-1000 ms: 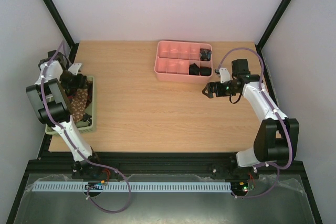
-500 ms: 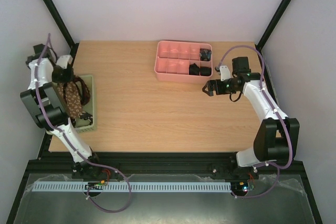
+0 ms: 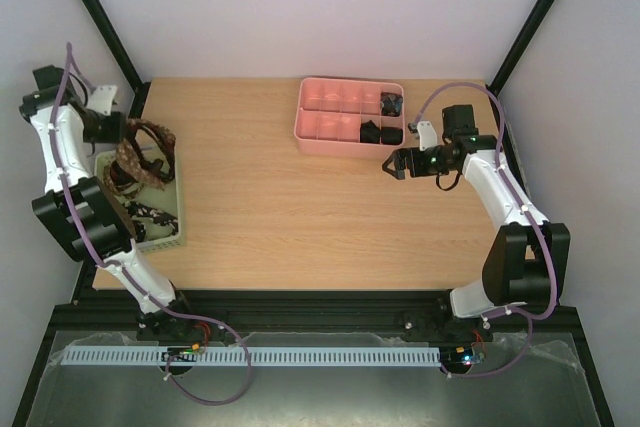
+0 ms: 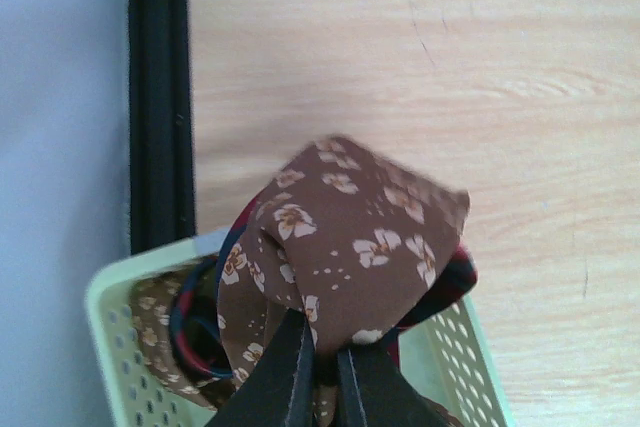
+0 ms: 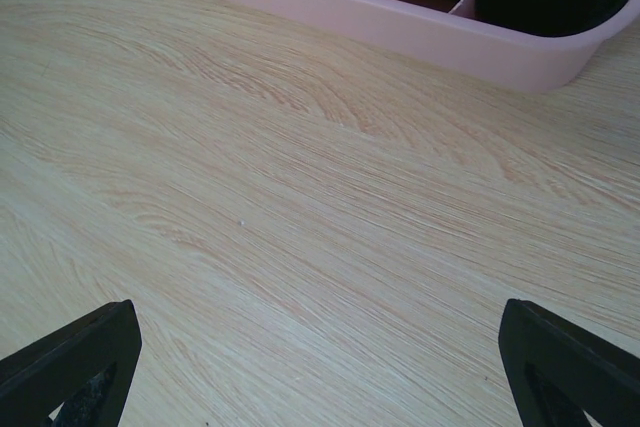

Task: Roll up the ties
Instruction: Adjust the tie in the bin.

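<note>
Brown tie: a brown fabric necktie with small pale flower print (image 4: 350, 237) is bunched into a loose loop and lifted clear above the basket at the bench's left edge.
Left hand: the left hand (image 4: 320, 352) is clenched on the necktie's lower fold, its fingers pressed together.
Red edge: a dark red-striped band (image 4: 455, 282) rises with the loop; it may be a second tie or the lining, the view does not settle it.
Basket: a pale green slotted plastic basket (image 3: 172, 239) stands below, with a black-and-white patterned tie (image 3: 140, 212) inside.
Tray: a pink compartmented plastic tray (image 3: 330, 139) sits at the far middle, with black coils (image 3: 375, 132) in its right-hand compartments.
Right hand: the right hand (image 3: 393, 167) is released, spread wide and holding nothing, just beside the tray's near right corner.
Bench: the pale wooden bench (image 3: 280, 217) carries the basket and the tray.
</note>
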